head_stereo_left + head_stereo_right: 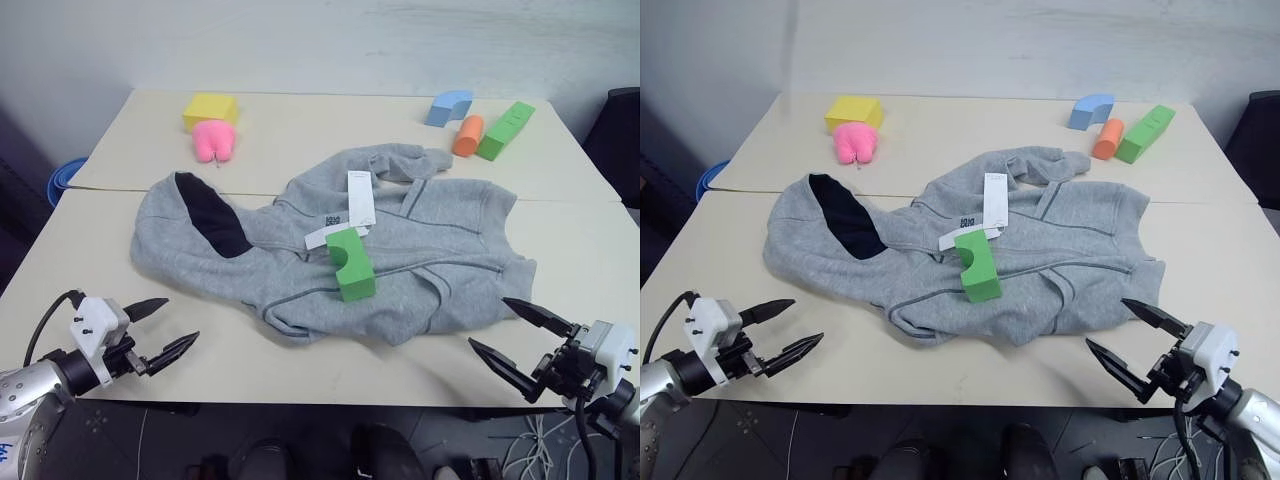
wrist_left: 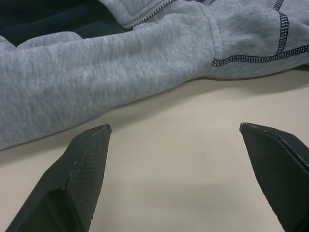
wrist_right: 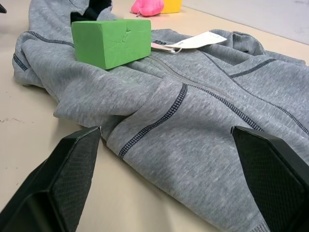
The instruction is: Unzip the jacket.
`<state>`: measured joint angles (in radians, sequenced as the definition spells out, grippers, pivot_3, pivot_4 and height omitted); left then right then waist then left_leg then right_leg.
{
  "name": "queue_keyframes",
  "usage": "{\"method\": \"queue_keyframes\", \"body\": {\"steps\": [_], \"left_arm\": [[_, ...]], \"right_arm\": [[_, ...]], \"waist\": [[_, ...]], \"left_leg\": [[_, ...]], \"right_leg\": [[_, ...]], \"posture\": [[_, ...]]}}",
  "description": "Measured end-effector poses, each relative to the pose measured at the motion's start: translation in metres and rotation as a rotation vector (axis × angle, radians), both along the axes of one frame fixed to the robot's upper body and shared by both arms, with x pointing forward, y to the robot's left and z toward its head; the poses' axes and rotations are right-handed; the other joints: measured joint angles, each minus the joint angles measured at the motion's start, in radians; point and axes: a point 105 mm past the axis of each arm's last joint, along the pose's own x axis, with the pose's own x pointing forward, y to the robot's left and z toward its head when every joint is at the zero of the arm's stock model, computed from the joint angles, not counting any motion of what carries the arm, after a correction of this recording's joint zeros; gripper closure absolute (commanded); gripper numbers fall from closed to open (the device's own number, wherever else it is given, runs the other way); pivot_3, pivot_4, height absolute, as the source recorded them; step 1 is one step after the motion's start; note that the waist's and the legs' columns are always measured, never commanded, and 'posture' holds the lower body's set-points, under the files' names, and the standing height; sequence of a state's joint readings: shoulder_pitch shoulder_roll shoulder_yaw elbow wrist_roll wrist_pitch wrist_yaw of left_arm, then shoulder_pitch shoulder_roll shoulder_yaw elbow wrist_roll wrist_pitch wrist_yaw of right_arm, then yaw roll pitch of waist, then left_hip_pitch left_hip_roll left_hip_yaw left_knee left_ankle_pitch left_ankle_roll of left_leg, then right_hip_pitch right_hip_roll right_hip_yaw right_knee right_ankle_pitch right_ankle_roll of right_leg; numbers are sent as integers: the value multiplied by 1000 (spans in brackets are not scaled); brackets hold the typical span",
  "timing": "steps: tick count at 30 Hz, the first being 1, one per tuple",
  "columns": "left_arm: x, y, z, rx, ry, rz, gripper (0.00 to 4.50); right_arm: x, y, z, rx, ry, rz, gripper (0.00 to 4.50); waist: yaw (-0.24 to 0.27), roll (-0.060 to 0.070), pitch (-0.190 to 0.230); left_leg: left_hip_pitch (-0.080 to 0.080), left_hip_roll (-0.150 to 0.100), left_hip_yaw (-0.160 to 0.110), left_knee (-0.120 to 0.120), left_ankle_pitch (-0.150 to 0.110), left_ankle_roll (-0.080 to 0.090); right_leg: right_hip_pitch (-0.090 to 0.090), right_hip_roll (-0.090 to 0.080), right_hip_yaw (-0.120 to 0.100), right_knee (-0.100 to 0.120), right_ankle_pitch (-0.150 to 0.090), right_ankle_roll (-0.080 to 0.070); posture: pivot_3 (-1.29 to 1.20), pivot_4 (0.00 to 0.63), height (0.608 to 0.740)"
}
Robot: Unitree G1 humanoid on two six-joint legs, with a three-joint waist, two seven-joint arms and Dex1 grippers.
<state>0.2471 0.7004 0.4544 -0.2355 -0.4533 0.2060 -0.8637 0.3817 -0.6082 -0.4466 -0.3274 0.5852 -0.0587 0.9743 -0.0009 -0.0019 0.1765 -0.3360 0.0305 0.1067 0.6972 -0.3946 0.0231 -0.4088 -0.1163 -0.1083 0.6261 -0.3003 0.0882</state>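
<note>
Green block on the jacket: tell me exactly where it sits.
In the left eye view, the green block rests on the middle of the grey jacket, just below the white paper tags, near the table's centre.

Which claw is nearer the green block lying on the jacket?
Right. The right claw sits at the jacket's hem, the left claw farther from the green block.

Each arm ends in a white, boxy wrist block with small dark screws, carrying two black, tapered, pointed fingers (image 1: 160, 330) with a fine mesh texture. The forearms are silver-grey. A black cable loops from each wrist.
</note>
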Motion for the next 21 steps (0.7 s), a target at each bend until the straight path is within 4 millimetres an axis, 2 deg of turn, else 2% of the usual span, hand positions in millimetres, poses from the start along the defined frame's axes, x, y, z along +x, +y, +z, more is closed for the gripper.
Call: {"method": "queue_keyframes", "body": {"steps": [6,12,21], "left_arm": [[2,-8,-2,-11,17,-40,16],[2,-13,-1,-199,128,-43,16],[13,-27,28,-188,4,-116,16]], "right_arm": [[0,4,0,-3,-1,18,0],[1,14,-3,6,7,54,0],[7,23,0,29,15,85,0]], "waist": [[0,0,0],[0,0,0],[0,0,0]], "left_leg": [[0,0,0,0,0,0],[0,0,0,0,0,0],[0,0,0,0,0,0]], "right_leg": [[0,0,0,0,0,0],[0,0,0,0,0,0],[0,0,0,0,0,0]], "posture": [[0,150,740],[0,150,740],[0,150,740]]}}
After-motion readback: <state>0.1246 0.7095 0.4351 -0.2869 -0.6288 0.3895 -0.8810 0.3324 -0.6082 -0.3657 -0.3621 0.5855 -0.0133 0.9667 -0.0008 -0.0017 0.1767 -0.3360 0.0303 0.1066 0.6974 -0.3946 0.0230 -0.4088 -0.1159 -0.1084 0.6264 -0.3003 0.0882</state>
